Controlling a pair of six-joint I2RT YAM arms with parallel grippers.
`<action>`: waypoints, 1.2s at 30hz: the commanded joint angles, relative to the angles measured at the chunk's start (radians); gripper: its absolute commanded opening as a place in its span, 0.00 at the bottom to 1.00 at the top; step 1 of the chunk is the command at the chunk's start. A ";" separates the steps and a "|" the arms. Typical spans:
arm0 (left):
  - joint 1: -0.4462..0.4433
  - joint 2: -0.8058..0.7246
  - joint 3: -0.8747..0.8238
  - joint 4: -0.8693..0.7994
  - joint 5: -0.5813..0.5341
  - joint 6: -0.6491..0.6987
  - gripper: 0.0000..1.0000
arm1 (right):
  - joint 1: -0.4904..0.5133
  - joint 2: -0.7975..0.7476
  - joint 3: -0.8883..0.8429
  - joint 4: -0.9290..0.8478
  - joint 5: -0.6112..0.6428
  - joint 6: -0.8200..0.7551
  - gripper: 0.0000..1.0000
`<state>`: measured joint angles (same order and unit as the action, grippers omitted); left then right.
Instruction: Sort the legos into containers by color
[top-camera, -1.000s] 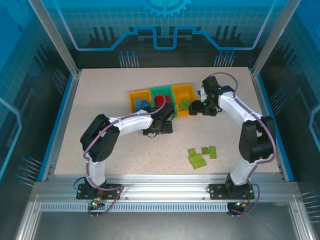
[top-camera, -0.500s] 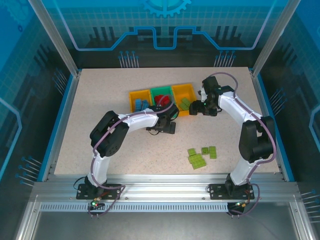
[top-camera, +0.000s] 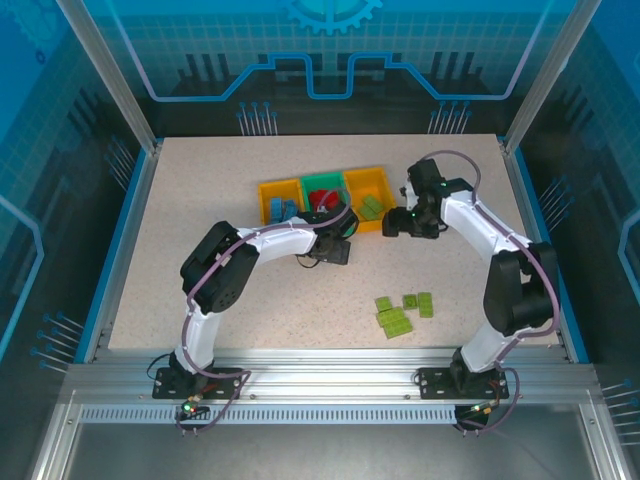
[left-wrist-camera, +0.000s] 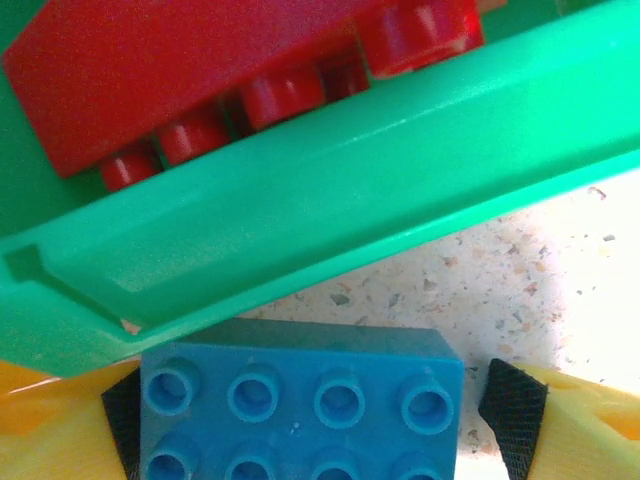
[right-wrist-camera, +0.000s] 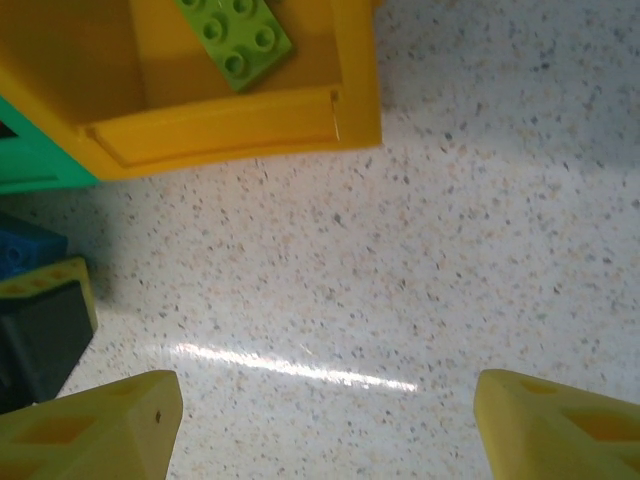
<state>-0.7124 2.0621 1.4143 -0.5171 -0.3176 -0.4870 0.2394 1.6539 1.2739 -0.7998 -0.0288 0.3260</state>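
Left wrist view: blue lego (left-wrist-camera: 300, 405) between closing left jaws, just near of green container (left-wrist-camera: 330, 230).
Right jaws: spread, empty.
Handling: likely light, rigid, slick; pinch flat sides.
Loose legos: lime cluster (top-camera: 403, 310), near right.

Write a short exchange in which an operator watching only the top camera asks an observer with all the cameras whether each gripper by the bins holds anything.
Operator: From above, the left gripper is hidden under its own wrist by the green bin. Is it holding anything?
Observer: Not yet. The left wrist camera shows it closing on a blue lego, studs facing the camera, just outside the bin's near wall.
Operator: And the right gripper?
Observer: Its wrist camera shows the fingers wide open with nothing between them, just bare table below.
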 joint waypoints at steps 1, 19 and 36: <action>0.007 0.014 -0.026 0.022 -0.006 0.017 0.83 | -0.016 -0.060 -0.056 -0.023 0.019 0.017 0.79; 0.004 -0.209 -0.131 -0.064 -0.006 -0.104 0.58 | -0.075 -0.284 -0.320 -0.041 0.012 0.059 0.80; 0.308 -0.277 0.030 -0.159 0.012 0.022 0.62 | -0.083 -0.321 -0.439 -0.030 -0.007 0.084 0.81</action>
<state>-0.4191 1.7317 1.3724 -0.6422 -0.3431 -0.5167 0.1734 1.3464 0.8471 -0.8150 -0.0189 0.3893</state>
